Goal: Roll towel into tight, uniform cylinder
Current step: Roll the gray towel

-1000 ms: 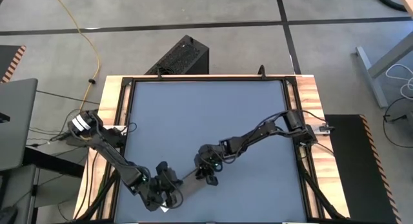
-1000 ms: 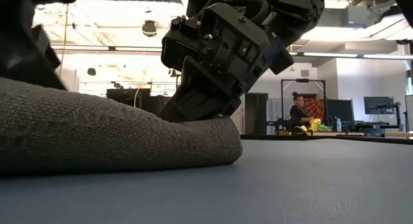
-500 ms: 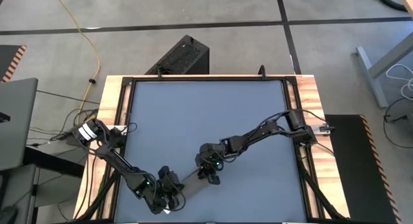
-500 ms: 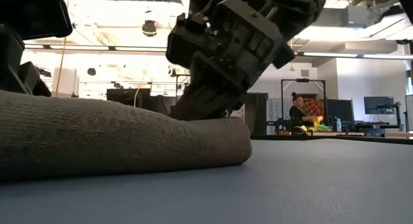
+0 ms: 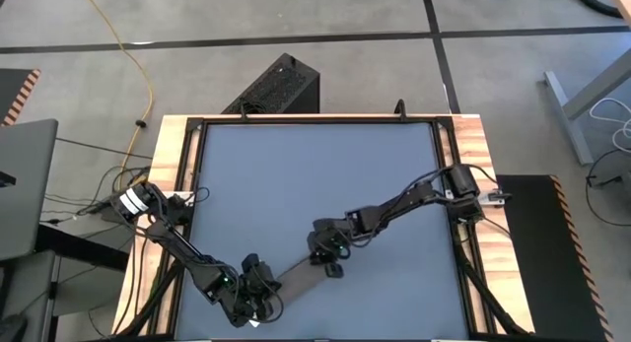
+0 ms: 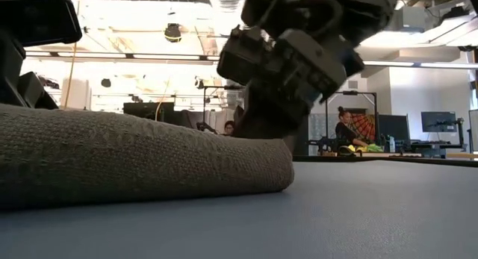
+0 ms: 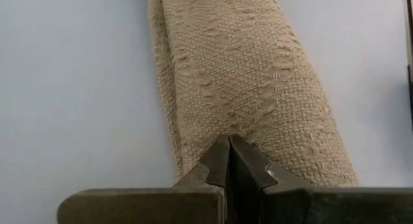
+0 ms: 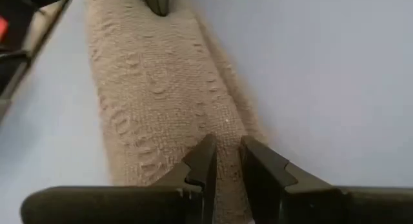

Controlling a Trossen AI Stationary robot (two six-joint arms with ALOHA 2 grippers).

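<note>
- The towel (image 5: 298, 276) lies rolled into a long cylinder on the table (image 5: 315, 174), near its front edge, running diagonally between the two arms.
- The left tool (image 7: 230, 161) sits at one end of the roll, fingers fully closed, tips pressed to the cloth.
- The right tool (image 8: 224, 158) rests over the other end, fingers slightly apart, nothing clearly gripped.
</note>
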